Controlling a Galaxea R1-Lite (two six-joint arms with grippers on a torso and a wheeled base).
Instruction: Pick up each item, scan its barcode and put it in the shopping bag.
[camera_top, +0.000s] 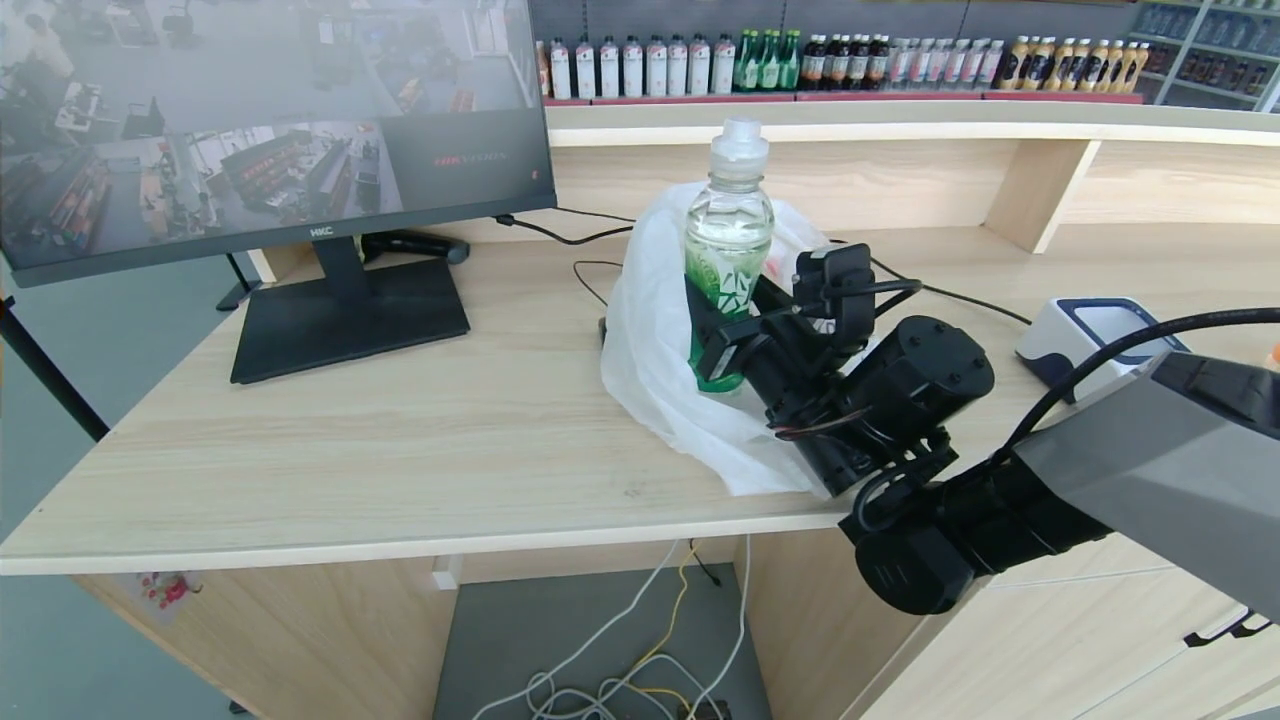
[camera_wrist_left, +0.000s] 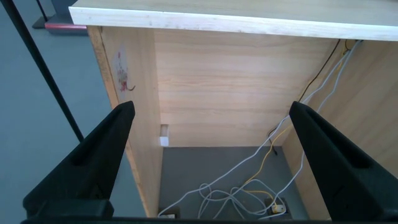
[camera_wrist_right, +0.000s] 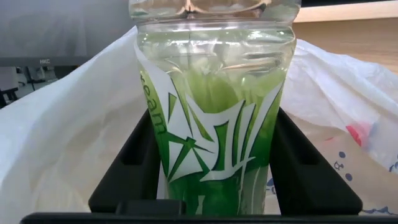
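Note:
A clear bottle (camera_top: 729, 250) with a green label and white cap stands upright over the white shopping bag (camera_top: 660, 370) on the wooden counter. My right gripper (camera_top: 722, 335) is shut on the bottle's lower half, fingers on both sides of the label. In the right wrist view the bottle (camera_wrist_right: 214, 118) sits between the two dark fingers, with the bag (camera_wrist_right: 62, 155) behind and around it. The white barcode scanner (camera_top: 1085, 335) sits to the right on the counter. My left gripper (camera_wrist_left: 211, 168) hangs open below the counter edge, facing the cabinet side and floor cables.
A monitor (camera_top: 260, 120) on a black stand occupies the counter's left back. Black cables (camera_top: 590, 250) run across the counter behind the bag. A raised shelf wall (camera_top: 900, 150) borders the back. Bare counter lies in front left of the bag.

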